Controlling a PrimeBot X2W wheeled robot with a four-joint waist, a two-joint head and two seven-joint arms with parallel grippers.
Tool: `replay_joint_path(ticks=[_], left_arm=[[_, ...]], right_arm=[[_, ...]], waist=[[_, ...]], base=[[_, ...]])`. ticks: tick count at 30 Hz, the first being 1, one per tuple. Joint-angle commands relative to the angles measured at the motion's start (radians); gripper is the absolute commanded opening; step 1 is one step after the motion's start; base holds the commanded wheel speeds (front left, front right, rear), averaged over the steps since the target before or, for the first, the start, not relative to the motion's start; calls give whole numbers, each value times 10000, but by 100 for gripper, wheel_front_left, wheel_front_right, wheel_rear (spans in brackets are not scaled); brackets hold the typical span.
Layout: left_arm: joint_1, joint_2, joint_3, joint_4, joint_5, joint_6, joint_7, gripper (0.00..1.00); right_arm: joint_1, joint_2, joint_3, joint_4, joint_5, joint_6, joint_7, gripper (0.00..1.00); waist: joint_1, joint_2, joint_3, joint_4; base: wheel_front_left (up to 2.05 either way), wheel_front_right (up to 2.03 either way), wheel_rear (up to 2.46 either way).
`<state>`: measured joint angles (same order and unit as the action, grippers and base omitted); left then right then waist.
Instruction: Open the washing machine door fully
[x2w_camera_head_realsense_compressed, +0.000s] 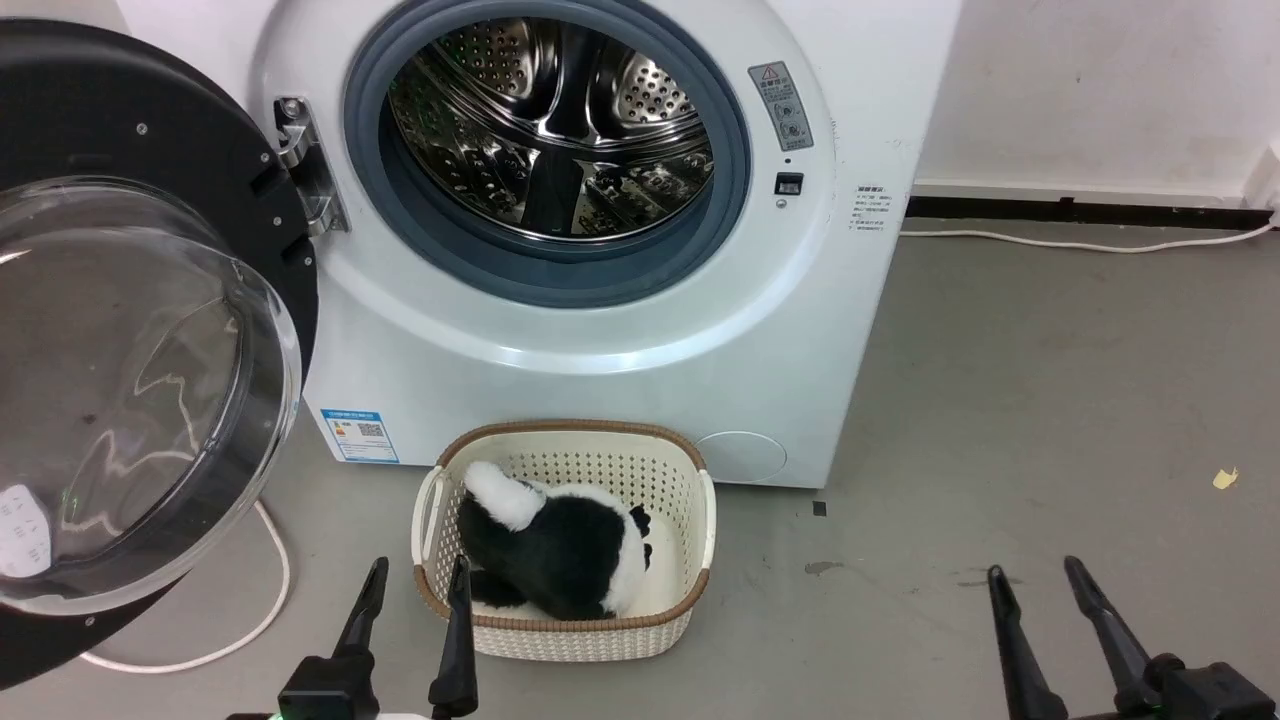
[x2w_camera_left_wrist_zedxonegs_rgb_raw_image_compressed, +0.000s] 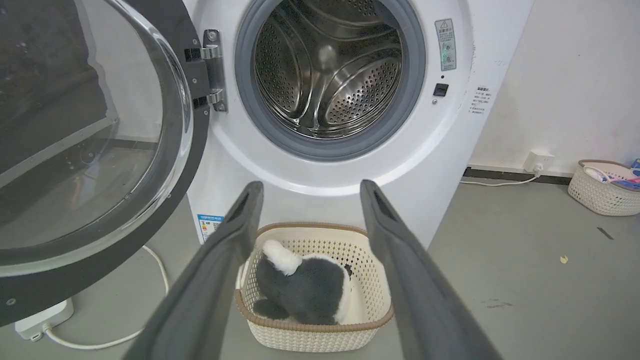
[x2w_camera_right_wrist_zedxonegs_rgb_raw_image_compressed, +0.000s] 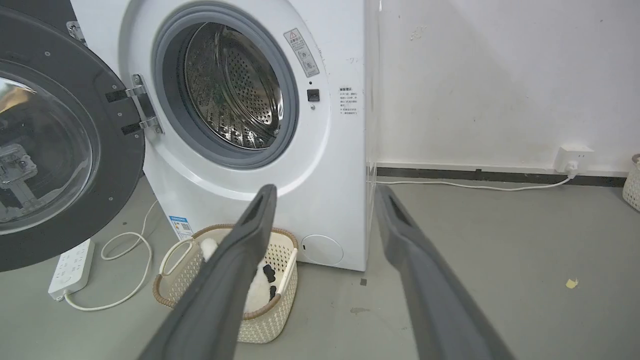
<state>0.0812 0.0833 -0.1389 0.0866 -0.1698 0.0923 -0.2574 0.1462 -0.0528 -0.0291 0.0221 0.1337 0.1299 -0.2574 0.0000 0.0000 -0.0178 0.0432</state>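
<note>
The white washing machine (x2w_camera_head_realsense_compressed: 600, 330) stands ahead with its steel drum (x2w_camera_head_realsense_compressed: 560, 130) exposed inside the grey gasket. Its round black door (x2w_camera_head_realsense_compressed: 140, 330) with the bulging glass bowl is swung wide to the left on its hinge (x2w_camera_head_realsense_compressed: 305, 165); the door (x2w_camera_left_wrist_zedxonegs_rgb_raw_image_compressed: 90, 145) also shows at the left of both wrist views (x2w_camera_right_wrist_zedxonegs_rgb_raw_image_compressed: 55, 145). My left gripper (x2w_camera_head_realsense_compressed: 417, 588) is open low in the head view, its fingers apart over the basket's near left corner. My right gripper (x2w_camera_head_realsense_compressed: 1040, 582) is open at the lower right over bare floor. Neither touches the door.
A cream woven basket (x2w_camera_head_realsense_compressed: 700, 520) holding a black-and-white plush toy (x2w_camera_head_realsense_compressed: 560, 545) sits on the floor before the machine. A white cable (x2w_camera_head_realsense_compressed: 270, 610) and power strip (x2w_camera_right_wrist_zedxonegs_rgb_raw_image_compressed: 72, 267) lie under the door. Another basket (x2w_camera_left_wrist_zedxonegs_rgb_raw_image_compressed: 602, 187) stands at the far right by the wall.
</note>
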Motion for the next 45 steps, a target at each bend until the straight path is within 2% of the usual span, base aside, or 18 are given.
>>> replay_joint_path(ticks=[1, 13, 14, 45], left_arm=[[99, -30, 103, -22, 70, -79, -43, 100], [41, -155, 291, 137, 190, -397, -43, 100], [-2, -127, 281, 126, 172, -355, 2, 0], [-199, -166, 533, -117, 543, -480, 639, 0]], right_arm=[[108, 26, -48, 24, -14, 8, -43, 100], [116, 26, -24, 36, 1, 8, -43, 100], [-1, 0, -11, 23, -1, 0, 2, 0], [-362, 5, 68, -38, -326, 0, 630, 0]], waist=[[0, 0, 9, 22], [0, 0, 7, 124], [0, 0, 9, 139], [0, 0, 51, 1]], base=[[0, 0, 0], [0, 0, 0], [0, 0, 0], [0, 0, 0]])
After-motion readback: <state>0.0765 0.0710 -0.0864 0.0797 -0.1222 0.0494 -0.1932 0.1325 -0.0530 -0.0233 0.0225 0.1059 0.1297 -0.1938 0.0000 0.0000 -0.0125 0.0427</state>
